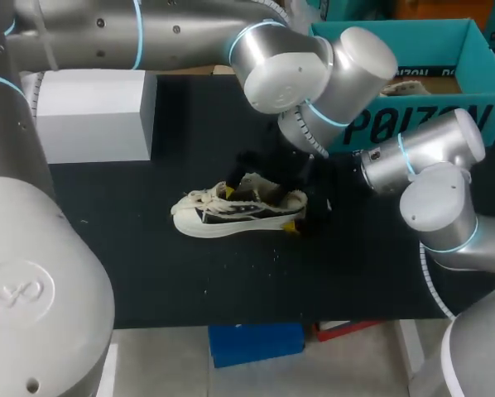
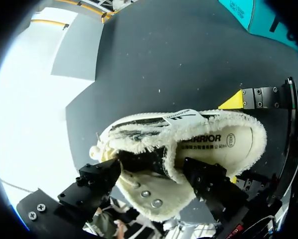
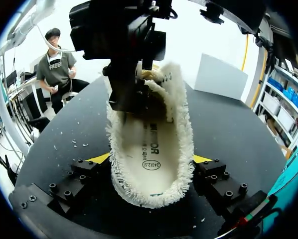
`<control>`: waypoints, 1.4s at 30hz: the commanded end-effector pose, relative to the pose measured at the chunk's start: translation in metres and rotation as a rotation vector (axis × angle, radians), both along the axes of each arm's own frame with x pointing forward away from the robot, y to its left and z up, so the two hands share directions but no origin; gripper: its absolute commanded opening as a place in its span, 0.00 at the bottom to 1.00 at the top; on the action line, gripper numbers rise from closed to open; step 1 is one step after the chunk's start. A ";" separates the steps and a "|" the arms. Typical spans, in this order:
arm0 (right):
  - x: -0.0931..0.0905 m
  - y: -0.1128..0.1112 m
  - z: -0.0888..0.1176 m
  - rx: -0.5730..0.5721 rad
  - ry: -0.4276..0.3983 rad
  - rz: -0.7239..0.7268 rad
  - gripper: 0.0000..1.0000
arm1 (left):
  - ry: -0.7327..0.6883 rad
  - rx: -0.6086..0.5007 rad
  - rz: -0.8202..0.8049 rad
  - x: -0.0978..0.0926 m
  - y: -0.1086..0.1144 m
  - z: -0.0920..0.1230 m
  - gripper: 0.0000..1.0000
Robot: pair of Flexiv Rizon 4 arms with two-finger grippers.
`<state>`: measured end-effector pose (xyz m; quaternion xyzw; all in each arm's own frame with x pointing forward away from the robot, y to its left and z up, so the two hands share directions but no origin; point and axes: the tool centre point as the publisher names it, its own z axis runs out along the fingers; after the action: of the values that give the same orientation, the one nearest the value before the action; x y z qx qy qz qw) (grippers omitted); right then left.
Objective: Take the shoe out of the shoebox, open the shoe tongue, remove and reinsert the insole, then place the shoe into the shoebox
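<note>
Right gripper [image 3: 150,159] clamps the shoe [image 1: 231,217] by its heel; left gripper [image 2: 152,175] straddles the upper, grip impossible to tell; tongue-opening seems in hand; next calls for pinching the insole [image 3: 153,144] just beneath the left gripper

Large lettering marks the shoebox [image 1: 413,124]; smaller print marks the insole [image 3: 153,152].

White shoe [image 2: 170,130], insole [image 2: 224,145] showing, black table [image 2: 154,55]

A black table [image 1: 355,281] carries 1 white rectangular block [image 1: 94,112] at its far left corner, resting flat on the surface. Small pale flecks [image 3: 81,144], possibly lint or crumbs, lie scattered over the dark top.
</note>
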<state>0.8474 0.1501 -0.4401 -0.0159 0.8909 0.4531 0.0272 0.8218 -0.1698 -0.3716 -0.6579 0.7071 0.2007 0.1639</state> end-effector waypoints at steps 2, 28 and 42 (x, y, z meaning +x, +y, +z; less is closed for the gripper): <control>0.001 0.002 -0.001 -0.002 0.002 -0.001 0.00 | 0.006 0.021 0.008 0.001 0.004 -0.005 0.03; 0.001 0.002 -0.001 -0.002 0.002 -0.001 0.00 | -0.087 -0.025 0.001 -0.003 0.023 0.037 0.00; 0.001 0.002 -0.001 -0.002 0.002 -0.001 0.00 | -0.174 0.005 0.046 -0.020 0.063 0.056 0.00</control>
<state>0.8470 0.1510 -0.4398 -0.0164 0.8907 0.4535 0.0269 0.8092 -0.1169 -0.3212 -0.6882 0.6725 0.1596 0.2205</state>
